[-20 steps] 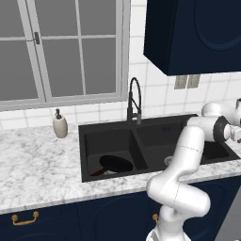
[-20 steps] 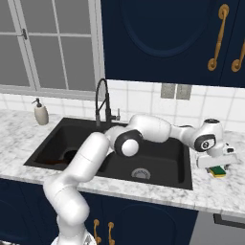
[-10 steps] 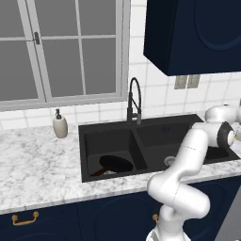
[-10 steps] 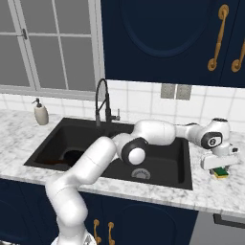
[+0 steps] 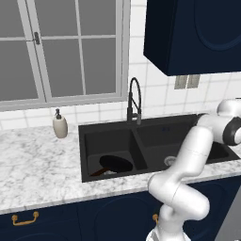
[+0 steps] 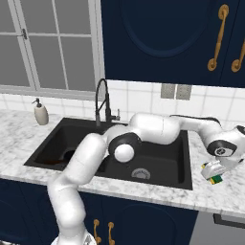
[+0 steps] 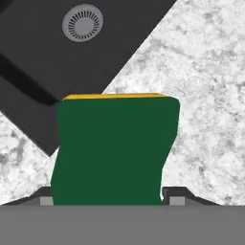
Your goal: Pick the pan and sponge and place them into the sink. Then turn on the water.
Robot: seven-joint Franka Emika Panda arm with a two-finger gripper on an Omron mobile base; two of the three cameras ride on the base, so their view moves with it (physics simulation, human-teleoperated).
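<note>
Green sponge [image 7: 112,148] sits between the gripper [image 6: 214,173] fingers, which press its sides, so it can be lifted to the sink [image 6: 165,165]; the pan [image 5: 115,164] already lies there.

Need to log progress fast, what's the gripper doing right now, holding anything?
Gripper: fingers closed on the sponge at the counter right of the sink; whether it is lifted cannot be told.

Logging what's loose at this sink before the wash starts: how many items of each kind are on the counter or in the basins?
Frying pan: 1
Sponge: 1
Soap dispenser bottle: 1
Total: 3
</note>
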